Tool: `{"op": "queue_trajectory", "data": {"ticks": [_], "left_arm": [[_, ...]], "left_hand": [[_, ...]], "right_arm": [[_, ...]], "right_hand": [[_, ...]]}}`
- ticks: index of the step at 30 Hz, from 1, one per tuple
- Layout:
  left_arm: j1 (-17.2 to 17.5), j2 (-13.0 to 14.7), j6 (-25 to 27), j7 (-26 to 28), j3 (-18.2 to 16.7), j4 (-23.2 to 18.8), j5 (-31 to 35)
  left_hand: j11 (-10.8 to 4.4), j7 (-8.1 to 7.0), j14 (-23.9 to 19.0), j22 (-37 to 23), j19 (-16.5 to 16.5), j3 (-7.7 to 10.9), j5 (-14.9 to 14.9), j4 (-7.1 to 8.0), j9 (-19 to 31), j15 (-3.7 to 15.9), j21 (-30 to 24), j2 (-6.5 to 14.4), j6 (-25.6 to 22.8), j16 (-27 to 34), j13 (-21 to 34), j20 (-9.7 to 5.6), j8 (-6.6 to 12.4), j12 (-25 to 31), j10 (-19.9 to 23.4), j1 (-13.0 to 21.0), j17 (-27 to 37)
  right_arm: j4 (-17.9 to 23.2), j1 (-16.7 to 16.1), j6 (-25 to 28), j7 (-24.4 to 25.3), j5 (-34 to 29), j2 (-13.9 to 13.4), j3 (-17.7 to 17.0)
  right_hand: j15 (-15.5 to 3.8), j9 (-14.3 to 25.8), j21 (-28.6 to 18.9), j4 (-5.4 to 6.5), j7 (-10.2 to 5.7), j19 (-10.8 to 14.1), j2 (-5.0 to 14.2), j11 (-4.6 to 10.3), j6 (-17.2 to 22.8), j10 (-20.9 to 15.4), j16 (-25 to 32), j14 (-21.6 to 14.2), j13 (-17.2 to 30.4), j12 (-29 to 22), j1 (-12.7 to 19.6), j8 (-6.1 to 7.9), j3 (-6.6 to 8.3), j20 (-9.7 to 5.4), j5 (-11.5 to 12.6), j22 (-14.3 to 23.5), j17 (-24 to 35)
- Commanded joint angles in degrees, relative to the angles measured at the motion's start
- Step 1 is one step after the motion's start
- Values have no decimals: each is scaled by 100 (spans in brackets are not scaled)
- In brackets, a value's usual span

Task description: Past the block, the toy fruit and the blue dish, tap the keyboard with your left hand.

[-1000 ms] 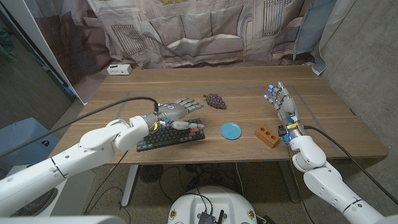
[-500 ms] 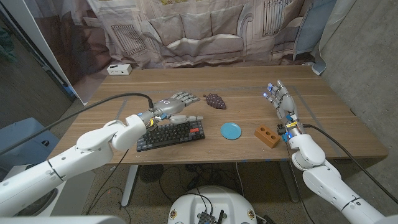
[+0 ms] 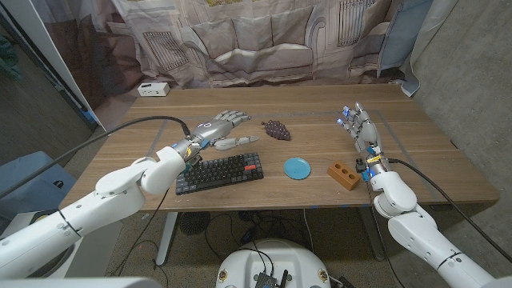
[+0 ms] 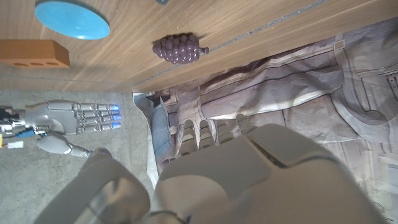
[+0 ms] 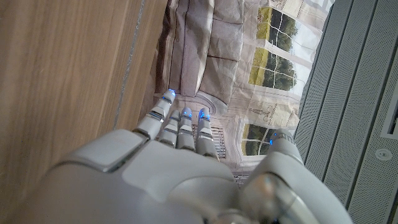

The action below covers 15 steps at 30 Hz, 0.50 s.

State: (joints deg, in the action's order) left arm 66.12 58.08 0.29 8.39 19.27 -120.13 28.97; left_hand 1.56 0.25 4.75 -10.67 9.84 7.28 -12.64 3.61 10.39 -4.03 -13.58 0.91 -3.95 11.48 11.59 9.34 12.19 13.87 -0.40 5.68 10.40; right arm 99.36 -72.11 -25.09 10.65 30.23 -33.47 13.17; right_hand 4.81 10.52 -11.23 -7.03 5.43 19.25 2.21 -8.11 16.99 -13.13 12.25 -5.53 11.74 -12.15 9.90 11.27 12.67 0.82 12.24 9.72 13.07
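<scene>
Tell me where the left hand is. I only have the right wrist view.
Observer: Head view has the left hand beyond the keyboard's far edge, not touching it and holding nothing.
Operator: Anything close to its fingers?
Observer: The toy grapes lie just to its right, apart from the fingertips.
Operator: And the dish and block?
Observer: The blue dish sits right of the keyboard, with the orange block further right.

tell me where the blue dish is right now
In the head view the blue dish sits on the table near its front edge, just right of centre, between the keyboard on its left and the orange block on its right, with the toy grapes behind it.
</scene>
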Motion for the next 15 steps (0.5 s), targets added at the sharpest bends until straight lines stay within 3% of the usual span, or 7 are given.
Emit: {"op": "queue_trajectory", "data": {"ticks": [1,4,11,15], "left_arm": [[159,-264,-115,488,-235,115,-442],[181,-316,-181,573,-275,156,-551],[249,-592,-475,901,-354,315,-913],[292,-726,-496,936,-418,333,-1178]], "left_hand": [[38,25,-89,-3,-25,9,-3,-40,-5,0,-41,-13,-123,37,6,59,24,45,71,60,9],[45,27,-142,-2,-69,7,0,-49,-6,-14,-48,-14,-173,46,5,63,30,53,106,70,9],[93,234,-256,1,-170,2,7,-75,-9,-22,-53,-12,-310,54,1,92,38,82,237,102,7],[116,243,-263,2,-205,3,9,-83,-10,5,-58,-10,-326,48,0,98,32,91,274,112,5]], "right_arm": [[-107,89,-75,-22,-69,44,62],[-147,130,-83,-52,-90,34,80],[-273,211,-132,-70,-104,102,147],[-282,267,-106,-102,-96,76,154]], "right_hand": [[-5,20,-4,9,-18,31,29,-22,44,-52,7,-37,14,-5,13,1,11,-2,-24,20,6],[-19,20,-7,10,-16,39,32,-36,43,-53,9,-43,14,-4,12,0,12,-6,-24,19,6],[-25,20,-11,7,-17,54,27,-42,56,-55,9,-50,14,-4,13,4,11,-19,-25,19,5],[-27,20,-11,7,-11,57,26,-27,52,-67,8,-51,14,-9,13,2,11,-22,-25,19,5]]}}
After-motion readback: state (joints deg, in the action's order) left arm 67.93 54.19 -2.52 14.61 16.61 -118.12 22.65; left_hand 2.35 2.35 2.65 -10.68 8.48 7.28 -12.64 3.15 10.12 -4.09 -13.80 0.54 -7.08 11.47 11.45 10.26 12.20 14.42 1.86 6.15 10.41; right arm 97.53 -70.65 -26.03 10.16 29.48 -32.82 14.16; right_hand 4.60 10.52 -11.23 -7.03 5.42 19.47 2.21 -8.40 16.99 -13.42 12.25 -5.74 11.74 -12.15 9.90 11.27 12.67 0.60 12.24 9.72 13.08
